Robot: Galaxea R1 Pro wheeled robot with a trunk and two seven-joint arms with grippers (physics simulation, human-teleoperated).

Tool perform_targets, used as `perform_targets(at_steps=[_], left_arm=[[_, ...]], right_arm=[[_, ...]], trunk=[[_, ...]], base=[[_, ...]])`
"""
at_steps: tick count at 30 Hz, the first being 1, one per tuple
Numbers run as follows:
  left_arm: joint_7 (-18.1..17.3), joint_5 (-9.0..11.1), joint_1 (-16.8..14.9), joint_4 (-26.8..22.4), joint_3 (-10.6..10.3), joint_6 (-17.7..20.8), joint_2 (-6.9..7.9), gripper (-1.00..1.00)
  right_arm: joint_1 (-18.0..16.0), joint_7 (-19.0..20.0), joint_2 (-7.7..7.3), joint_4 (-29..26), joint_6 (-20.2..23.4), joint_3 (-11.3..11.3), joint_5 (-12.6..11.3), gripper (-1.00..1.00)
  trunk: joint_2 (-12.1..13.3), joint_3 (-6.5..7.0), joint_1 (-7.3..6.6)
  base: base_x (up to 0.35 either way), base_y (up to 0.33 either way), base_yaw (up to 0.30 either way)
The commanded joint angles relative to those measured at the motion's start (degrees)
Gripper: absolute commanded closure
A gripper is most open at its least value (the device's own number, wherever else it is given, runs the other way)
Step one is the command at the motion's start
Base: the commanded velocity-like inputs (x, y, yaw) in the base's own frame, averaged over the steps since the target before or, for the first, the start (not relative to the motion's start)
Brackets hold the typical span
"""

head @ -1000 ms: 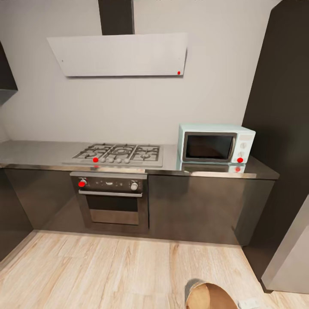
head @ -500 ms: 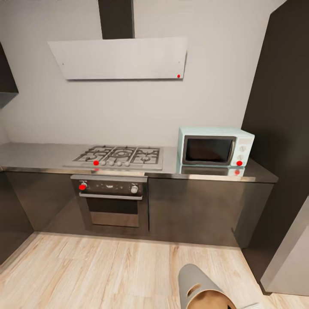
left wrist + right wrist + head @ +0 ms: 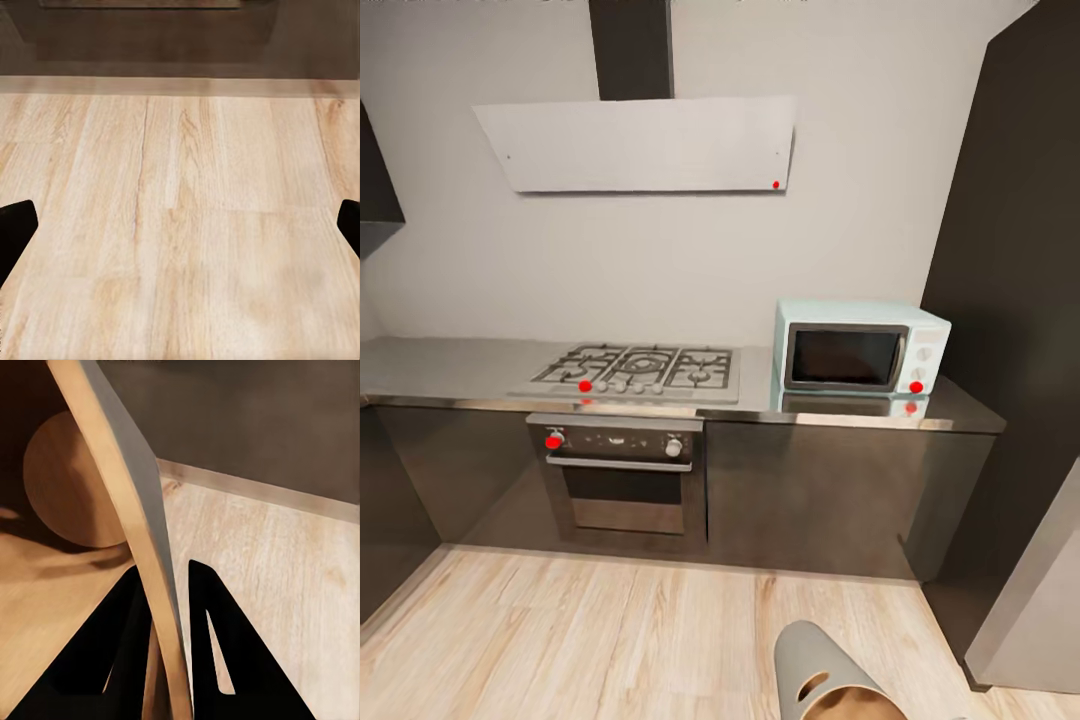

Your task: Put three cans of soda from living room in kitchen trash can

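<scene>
The right hand [image 3: 169, 660] pinches the tash can [image 3: 830, 680] by its rim wall; the left hand [image 3: 180, 225] is spread wide, seemingly empty. The can now sits higher in the head view than before.

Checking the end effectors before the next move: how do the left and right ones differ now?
The left end effector is open, fingers wide apart over bare wood floor; the right end effector is shut on the light grey, tan-lined trash can wall. Both have black fingers.
</scene>
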Motion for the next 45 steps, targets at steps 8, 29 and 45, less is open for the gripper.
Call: perform_targets(at_steps=[8, 29, 45], left_arm=[[0.00, 0.10, 0.00, 0.00, 0.00, -0.03, 0.07, -1.00], [-0.20, 0.35, 0.57, -1.56, -0.57, -2.94, 0.16, -1.00], [-5.85, 0.17, 1.66, 2.46, -0.28, -20.60, 4.47, -1.00]], right_arm=[[-0.02, 0.35, -0.06, 0.06, -1.13, -0.52, -0.34, 1.00], [4.31, 0.35, -0.08, 0.59, -4.77, -0.57, -0.42, 1.00], [7.19, 0.35, -0.07, 6.43, -16.31, -0.56, -0.48, 1.00]], trunk=[[3.22, 1.45, -1.77], [11.64, 5.22, -6.38], [15.25, 6.83, -8.35]], base=[[0.000, 0.000, 0.000], [0.000, 0.000, 0.000], [0.000, 0.000, 0.000]])
